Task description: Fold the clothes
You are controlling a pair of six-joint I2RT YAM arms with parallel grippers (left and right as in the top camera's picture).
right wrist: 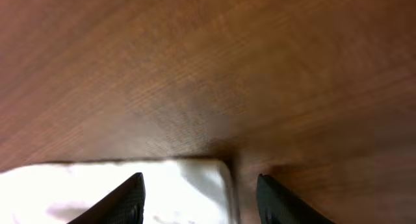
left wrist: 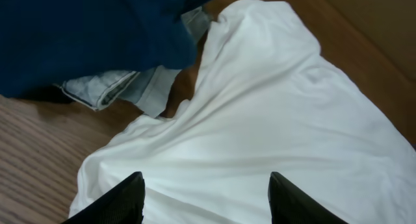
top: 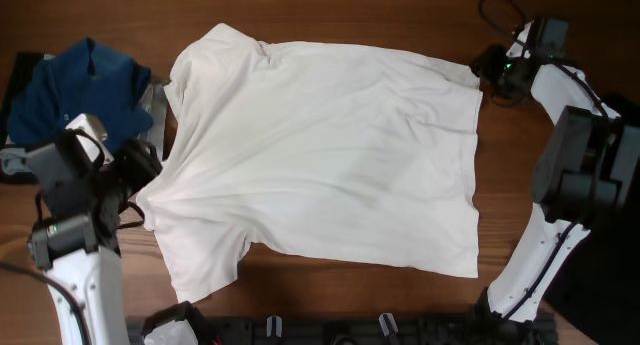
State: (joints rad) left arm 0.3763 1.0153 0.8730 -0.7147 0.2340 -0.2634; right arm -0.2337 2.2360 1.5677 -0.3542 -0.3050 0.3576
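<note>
My left pincer point(left wrist: 205, 180) is released: its two black fingers point(left wrist: 130, 199) stand well apart, hanging well above the collar end of a large white short-sleeved shirt of soft cloth point(top: 320, 155), with nothing clamped between them. From the left wrist camera the white cloth fills the space under and beyond the fingers, rumpled into a ridge.

My right pincer point(right wrist: 199, 178) is also released. Its fingers are spread, and one hem corner of the shirt lies flat on the wood between them – not pinched. In the overhead view this pincer sits at the shirt's far right corner.

The shirt is spread nearly flat across the middle of the brown wooden bench point(top: 350, 15), collar and both sleeves toward the left edge, hem toward the right edge. One sleeve points to the far edge and the other to the near edge.

Beyond my left pincer, in the far left corner of the bench, lies a heaped dark blue collared garment point(top: 85, 90). A pale grey stitched piece of cloth point(left wrist: 123, 87) pokes out from beneath it, just beside the shirt's collar end.
</note>
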